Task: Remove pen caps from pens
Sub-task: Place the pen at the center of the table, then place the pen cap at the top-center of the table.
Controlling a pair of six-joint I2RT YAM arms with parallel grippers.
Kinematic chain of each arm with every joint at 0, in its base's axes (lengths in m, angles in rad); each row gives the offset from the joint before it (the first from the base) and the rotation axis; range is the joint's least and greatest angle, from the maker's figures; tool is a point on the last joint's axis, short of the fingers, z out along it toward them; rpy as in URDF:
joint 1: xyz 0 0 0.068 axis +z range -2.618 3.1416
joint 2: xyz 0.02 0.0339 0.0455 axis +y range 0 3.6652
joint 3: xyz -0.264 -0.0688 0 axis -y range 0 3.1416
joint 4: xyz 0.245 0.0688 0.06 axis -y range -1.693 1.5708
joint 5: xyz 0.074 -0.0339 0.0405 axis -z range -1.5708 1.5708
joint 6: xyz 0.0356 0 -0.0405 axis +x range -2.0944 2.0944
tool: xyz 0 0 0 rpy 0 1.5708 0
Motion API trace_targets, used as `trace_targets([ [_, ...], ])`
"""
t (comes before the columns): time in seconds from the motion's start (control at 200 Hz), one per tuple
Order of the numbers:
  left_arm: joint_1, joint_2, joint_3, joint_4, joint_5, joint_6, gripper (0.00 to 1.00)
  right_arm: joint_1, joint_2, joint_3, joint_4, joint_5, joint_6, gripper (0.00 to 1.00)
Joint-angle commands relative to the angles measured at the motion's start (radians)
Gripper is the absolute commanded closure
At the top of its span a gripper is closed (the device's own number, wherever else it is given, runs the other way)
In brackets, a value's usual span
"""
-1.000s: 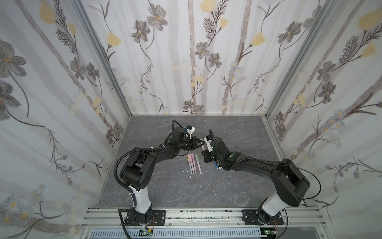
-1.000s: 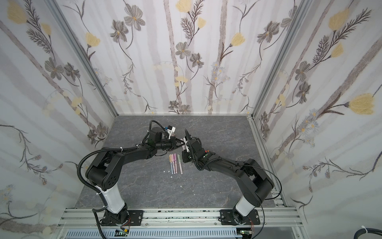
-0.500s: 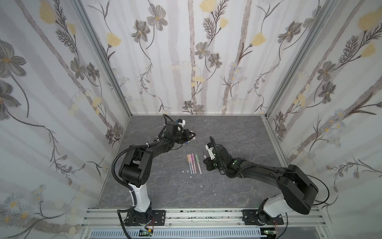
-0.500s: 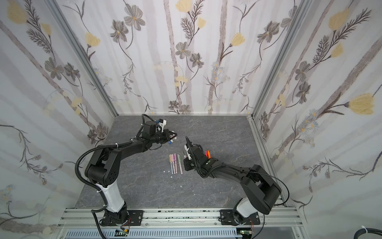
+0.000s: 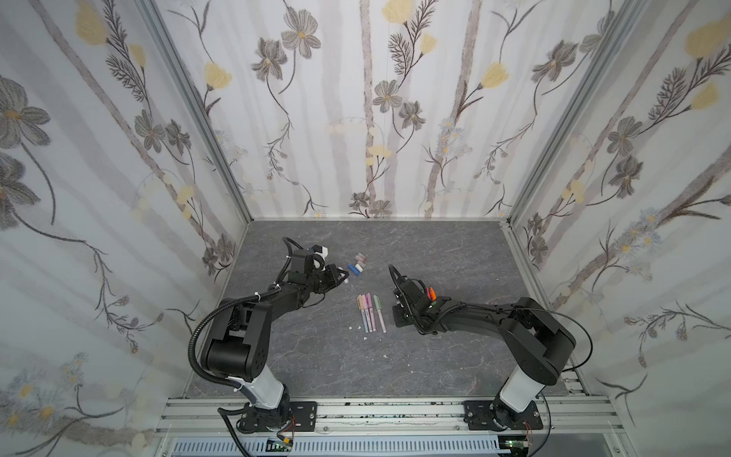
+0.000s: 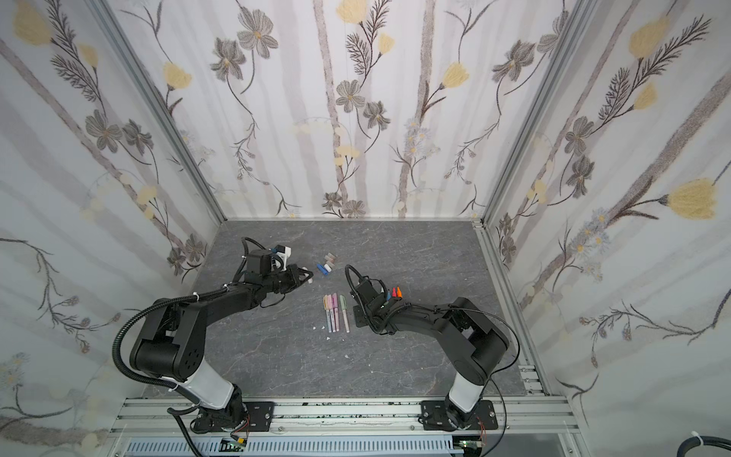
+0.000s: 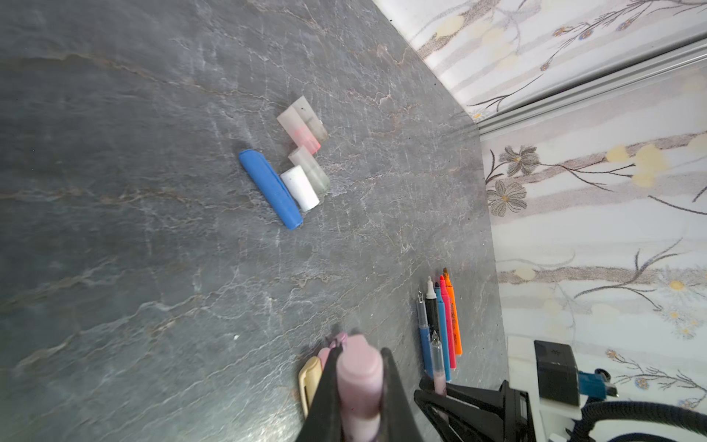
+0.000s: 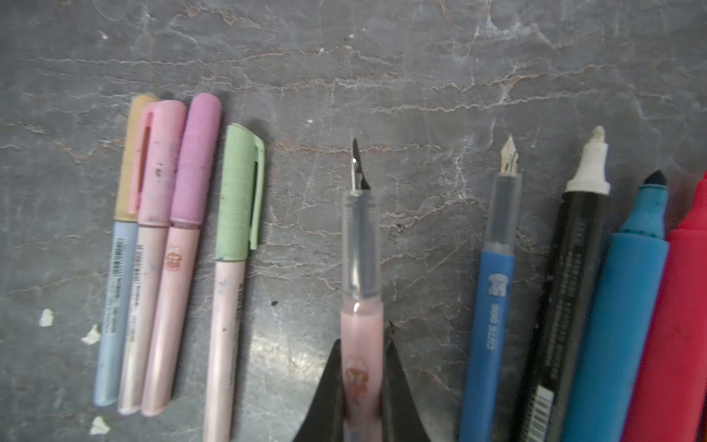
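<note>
Moved: our arms, pulled apart.
Left gripper (image 7: 360, 356): clamped on pink cap (image 7: 359, 382).
Right gripper (image 8: 362, 338): clamped on pink pen (image 8: 359, 237).
Capped pens (image 8: 153, 268): 4.
Bare pens (image 7: 443, 325): 6.
Loose caps (image 7: 300, 187): 5.

matt plastic pens (image 8: 164, 248), veined stone-look tabletop (image 8: 421, 69)

Both top views look down from high — wrist cameras close, sharing the pens (image 7: 443, 325).
</note>
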Motion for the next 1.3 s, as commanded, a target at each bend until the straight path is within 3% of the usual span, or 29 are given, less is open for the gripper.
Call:
trace_targets([
  [0.0, 0.016, -0.012, -0.016, 0.014, 0.022, 0.024, 1.00, 0.003, 0.015, 0.016, -0.044, 0.075, 0.022, 0.95],
  [0.25, 0.029, -0.005, -0.019, 0.024, 0.039, 0.023, 1.00, 0.002, 0.044, 0.043, -0.092, 0.163, 0.014, 0.90],
  [0.52, 0.030, 0.019, -0.010, 0.026, 0.044, 0.020, 1.00, 0.003, 0.051, 0.068, -0.102, 0.184, 0.001, 0.78],
  [0.814, 0.029, 0.056, -0.018, 0.066, 0.042, 0.000, 1.00, 0.003, 0.020, 0.090, -0.105, 0.191, -0.019, 0.76],
  [1.104, 0.015, 0.212, 0.020, 0.199, 0.057, -0.080, 1.00, 0.000, -0.090, 0.097, -0.098, 0.211, -0.045, 0.76],
  [1.294, 0.010, 0.328, 0.089, 0.255, 0.052, -0.129, 0.91, -0.005, -0.120, 0.091, -0.108, 0.218, -0.050, 0.75],
])
